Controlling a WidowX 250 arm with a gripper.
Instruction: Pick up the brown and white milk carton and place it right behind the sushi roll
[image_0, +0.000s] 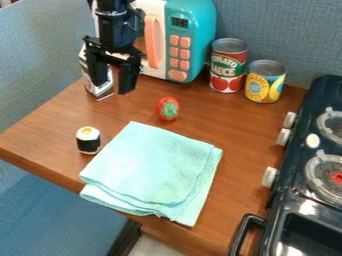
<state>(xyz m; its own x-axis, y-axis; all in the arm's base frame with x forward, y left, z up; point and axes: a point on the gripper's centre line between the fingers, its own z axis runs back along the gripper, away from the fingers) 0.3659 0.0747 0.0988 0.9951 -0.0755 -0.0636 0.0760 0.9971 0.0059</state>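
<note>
We see the black gripper (113, 83) above the far left of the tabletop (127, 107), its jaws apart with nothing between them. Nearest it is the carton (101, 91), upright left of the microwave (191, 27). We judge that a low sideways swing could tip the carton, as it looks narrow; a knock to the sushi piece (88, 141), left of the cloth (153, 162), could send it over the edge.

Right now my black tool (113, 88) is covering part of the white-and-black carton (101, 92), so I can't make out its print. Up top, the frame clips the teal toy microwave (196, 40); the black toy stove (296, 172) runs off right and bottom.
</note>
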